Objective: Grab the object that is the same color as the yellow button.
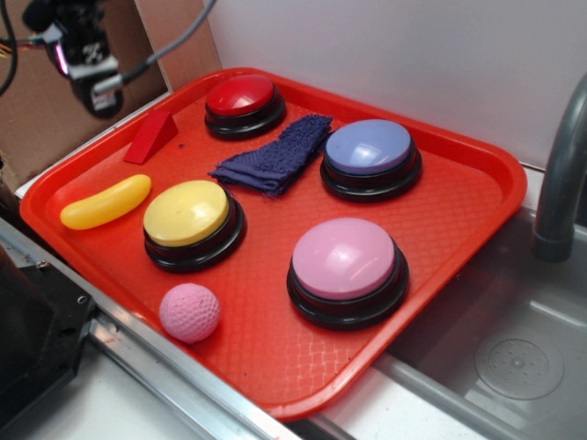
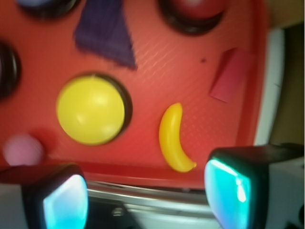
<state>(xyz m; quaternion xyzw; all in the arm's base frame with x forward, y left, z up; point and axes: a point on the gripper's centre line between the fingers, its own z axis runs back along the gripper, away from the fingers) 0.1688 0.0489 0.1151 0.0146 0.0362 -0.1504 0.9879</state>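
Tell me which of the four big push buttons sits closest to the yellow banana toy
The yellow button. It sits right beside the banana at the tray's left end, while the red, blue and pink buttons lie farther off.

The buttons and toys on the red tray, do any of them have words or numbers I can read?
None. The yellow button, banana toy, pink ball, blue cloth and red tray all look plain. The wrist view is too blurred to show any small print.
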